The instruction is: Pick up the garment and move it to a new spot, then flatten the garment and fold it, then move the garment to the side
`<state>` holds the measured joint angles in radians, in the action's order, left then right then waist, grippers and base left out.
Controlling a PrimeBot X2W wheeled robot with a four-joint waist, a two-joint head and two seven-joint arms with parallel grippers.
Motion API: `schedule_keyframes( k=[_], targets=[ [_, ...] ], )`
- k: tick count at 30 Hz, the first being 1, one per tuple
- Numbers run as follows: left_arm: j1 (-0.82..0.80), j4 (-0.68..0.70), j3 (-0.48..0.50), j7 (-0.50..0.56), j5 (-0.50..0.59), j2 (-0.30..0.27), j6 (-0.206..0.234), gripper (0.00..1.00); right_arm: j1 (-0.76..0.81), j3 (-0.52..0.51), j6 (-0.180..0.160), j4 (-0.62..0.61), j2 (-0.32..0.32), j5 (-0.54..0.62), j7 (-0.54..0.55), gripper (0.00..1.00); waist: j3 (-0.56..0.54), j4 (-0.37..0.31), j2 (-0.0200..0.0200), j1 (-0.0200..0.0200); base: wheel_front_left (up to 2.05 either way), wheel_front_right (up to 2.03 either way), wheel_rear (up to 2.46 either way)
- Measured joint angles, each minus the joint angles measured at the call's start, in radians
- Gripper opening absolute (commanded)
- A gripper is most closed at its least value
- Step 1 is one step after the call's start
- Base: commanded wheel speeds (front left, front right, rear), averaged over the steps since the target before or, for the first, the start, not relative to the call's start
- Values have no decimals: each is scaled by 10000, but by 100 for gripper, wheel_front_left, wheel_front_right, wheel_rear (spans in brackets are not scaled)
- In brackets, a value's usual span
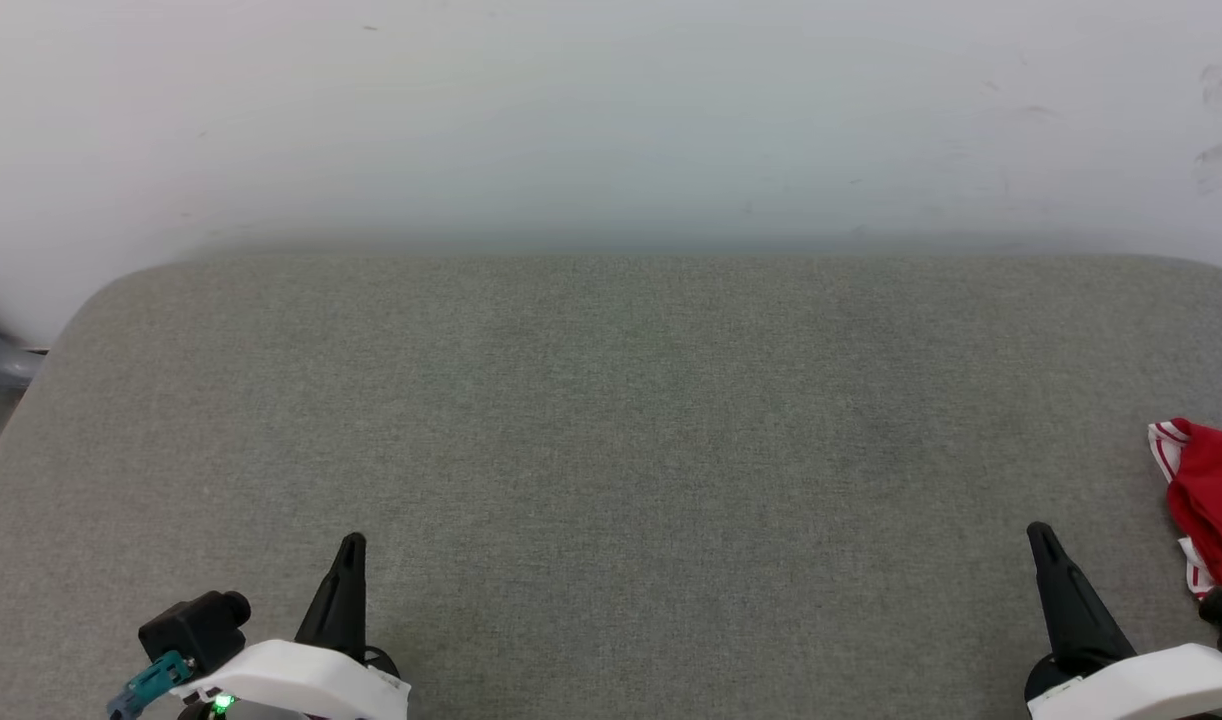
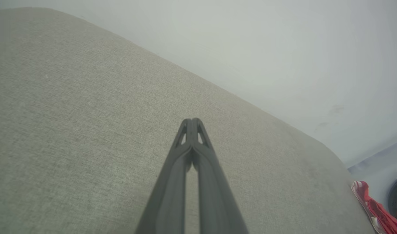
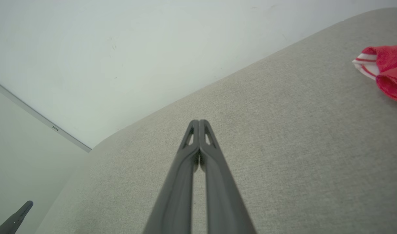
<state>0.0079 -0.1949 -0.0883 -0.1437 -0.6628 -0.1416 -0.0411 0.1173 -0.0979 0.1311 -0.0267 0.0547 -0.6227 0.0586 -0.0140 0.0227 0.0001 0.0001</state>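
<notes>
Grey padded surface (image 1: 611, 420) spans the head view. Garment (image 1: 1211, 495) sits bunched at 3 o'clock, cut off by the frame edge. Right gripper (image 1: 1043, 548) at 5 o'clock is near it, fingers pressed together, holding nothing. Left gripper (image 1: 350, 560) at 7 o'clock, same. Risks: closed fingers would just shove the thin fabric, and a blind pinch into the heap could grab several layers.

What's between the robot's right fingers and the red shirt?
Nothing, just bare grey surface between the right fingers and the red shirt, in the head view.
</notes>
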Motion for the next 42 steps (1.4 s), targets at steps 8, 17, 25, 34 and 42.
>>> schedule_keyframes(
  k=[8, 17, 25, 34, 42],
  targets=[
    [-135, -54, 242, 293, -1114, 132, -94, 0, -265, 6, 0, 320, 4, -1174, 52, 0, 14, -18, 0, 0, 0, 0, 0],
    [-268, -111, 477, 619, -2257, 238, -203, 0, -539, 6, -2, 644, 8, -2380, 104, 0, 29, -38, 0, 0, 0, 0, 0],
    [-358, -173, 677, 867, -3189, 305, -286, 0, -753, 4, -2, 917, 10, -3375, 140, 0, 42, -56, 0, 0, 0, 0, 0],
    [-492, -224, 903, 1137, -4169, 414, -380, 0, -971, -4, -2, 1200, 12, -4393, 192, 0, 57, -76, 0, 0, 0, 0, 0],
    [-571, -265, 1051, 1338, -4963, 497, -443, 0, -1139, -12, -2, 1427, 12, -5225, 219, 0, 71, -94, 0, 0, 0, 0, 0]
  ],
)
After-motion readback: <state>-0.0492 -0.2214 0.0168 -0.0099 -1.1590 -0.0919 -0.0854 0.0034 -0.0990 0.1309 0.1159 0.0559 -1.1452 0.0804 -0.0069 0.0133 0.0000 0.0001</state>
